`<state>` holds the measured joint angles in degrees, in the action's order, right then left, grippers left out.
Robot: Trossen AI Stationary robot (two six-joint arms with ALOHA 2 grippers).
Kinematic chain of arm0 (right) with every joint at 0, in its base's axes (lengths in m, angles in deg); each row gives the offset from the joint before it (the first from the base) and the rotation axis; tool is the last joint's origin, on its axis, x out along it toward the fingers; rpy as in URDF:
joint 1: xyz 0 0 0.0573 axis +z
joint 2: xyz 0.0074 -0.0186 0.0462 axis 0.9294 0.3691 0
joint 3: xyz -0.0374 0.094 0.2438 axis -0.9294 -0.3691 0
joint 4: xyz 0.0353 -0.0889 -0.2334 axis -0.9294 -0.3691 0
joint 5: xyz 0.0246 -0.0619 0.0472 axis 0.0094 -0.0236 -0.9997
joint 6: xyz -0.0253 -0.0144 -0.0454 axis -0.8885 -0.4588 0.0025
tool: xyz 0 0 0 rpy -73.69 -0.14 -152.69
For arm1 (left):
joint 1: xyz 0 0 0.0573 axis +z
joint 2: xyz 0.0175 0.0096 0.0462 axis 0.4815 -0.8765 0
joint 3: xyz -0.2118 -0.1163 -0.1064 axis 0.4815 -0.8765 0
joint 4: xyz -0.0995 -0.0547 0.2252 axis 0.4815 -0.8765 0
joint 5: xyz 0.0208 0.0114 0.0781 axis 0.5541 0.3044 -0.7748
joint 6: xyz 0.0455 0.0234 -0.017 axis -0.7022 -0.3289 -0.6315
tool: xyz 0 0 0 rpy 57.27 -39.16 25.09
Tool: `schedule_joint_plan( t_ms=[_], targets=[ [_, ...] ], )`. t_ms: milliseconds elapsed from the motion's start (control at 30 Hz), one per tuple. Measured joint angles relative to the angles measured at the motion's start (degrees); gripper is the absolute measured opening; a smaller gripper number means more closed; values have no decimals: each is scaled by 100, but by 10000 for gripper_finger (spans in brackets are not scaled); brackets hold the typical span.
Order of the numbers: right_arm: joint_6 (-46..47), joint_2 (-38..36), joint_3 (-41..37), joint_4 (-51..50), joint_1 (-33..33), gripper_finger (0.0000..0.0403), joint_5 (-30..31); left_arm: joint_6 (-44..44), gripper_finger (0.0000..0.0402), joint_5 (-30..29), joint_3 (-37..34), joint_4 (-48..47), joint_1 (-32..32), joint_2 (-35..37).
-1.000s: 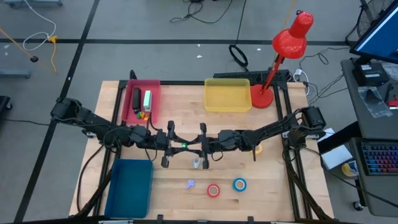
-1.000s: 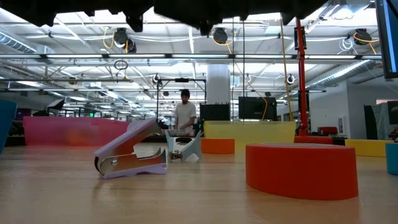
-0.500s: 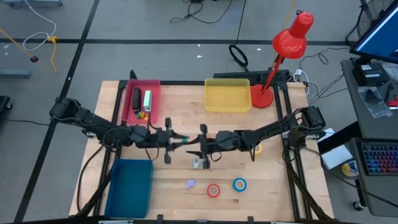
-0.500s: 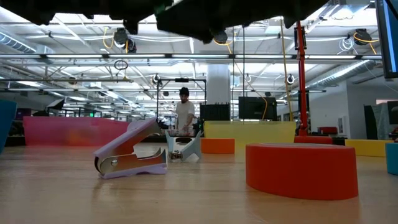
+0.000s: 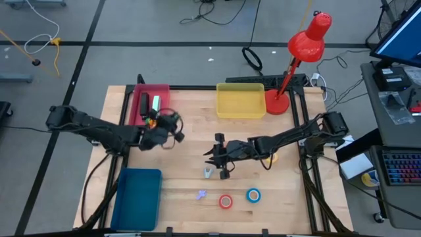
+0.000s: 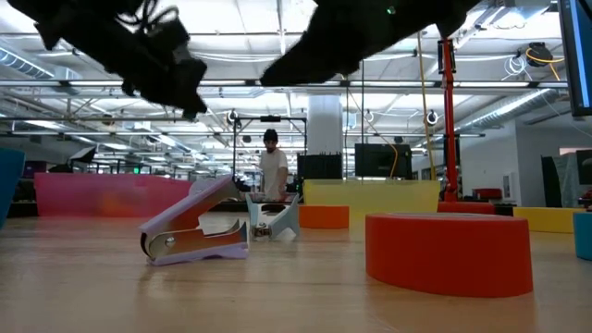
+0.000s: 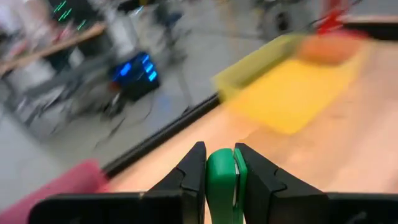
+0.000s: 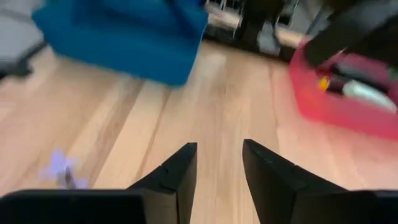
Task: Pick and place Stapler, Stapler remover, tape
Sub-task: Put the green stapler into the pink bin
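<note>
Green stapler (image 7: 221, 180) sits pinched between the left gripper (image 7: 219, 163) fingers, at the red tray's (image 5: 135, 117) 5 o'clock. Right gripper (image 8: 217, 163) hangs spread, empty, mid-table. Tape (image 5: 225, 201) lies at 6 o'clock.

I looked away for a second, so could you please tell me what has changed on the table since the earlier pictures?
The left end effector, shut on a green stapler, has swung away from the table's middle toward the red tray. The right end effector let go and stands open, empty. The staple removers and tape rolls stayed put.
</note>
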<state>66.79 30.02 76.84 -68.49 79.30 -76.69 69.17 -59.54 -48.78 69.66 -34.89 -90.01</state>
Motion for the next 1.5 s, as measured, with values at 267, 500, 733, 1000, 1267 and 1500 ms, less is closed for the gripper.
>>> schedule_joint_plan(
  t_ms=[267, 500, 733, 1000, 1267, 1500],
  targets=[
    [4, -624, -5, -1222, 4, 117, -20, 1192, 62, 1171, 0, -1351, 1842, -2],
    [-117, -1649, -582, -1551, 13, 116, -31, 1156, 62, 2104, 0, -1408, 3213, -2],
    [80, -3161, -2083, -462, 13, 116, -24, 857, 61, 3091, 0, -1401, 4411, -2],
    [210, -4196, -3338, 832, 13, 116, -22, 997, 68, 3735, 0, -1225, 5024, -200],
    [466, -4366, -3614, 922, 13, 116, -23, 1143, 66, 3863, 226, -1185, 5047, -716],
    [468, -4362, -3614, 931, 42, 116, -29, 1425, 71, 3873, 599, -1831, 5045, -1185]
  ],
)
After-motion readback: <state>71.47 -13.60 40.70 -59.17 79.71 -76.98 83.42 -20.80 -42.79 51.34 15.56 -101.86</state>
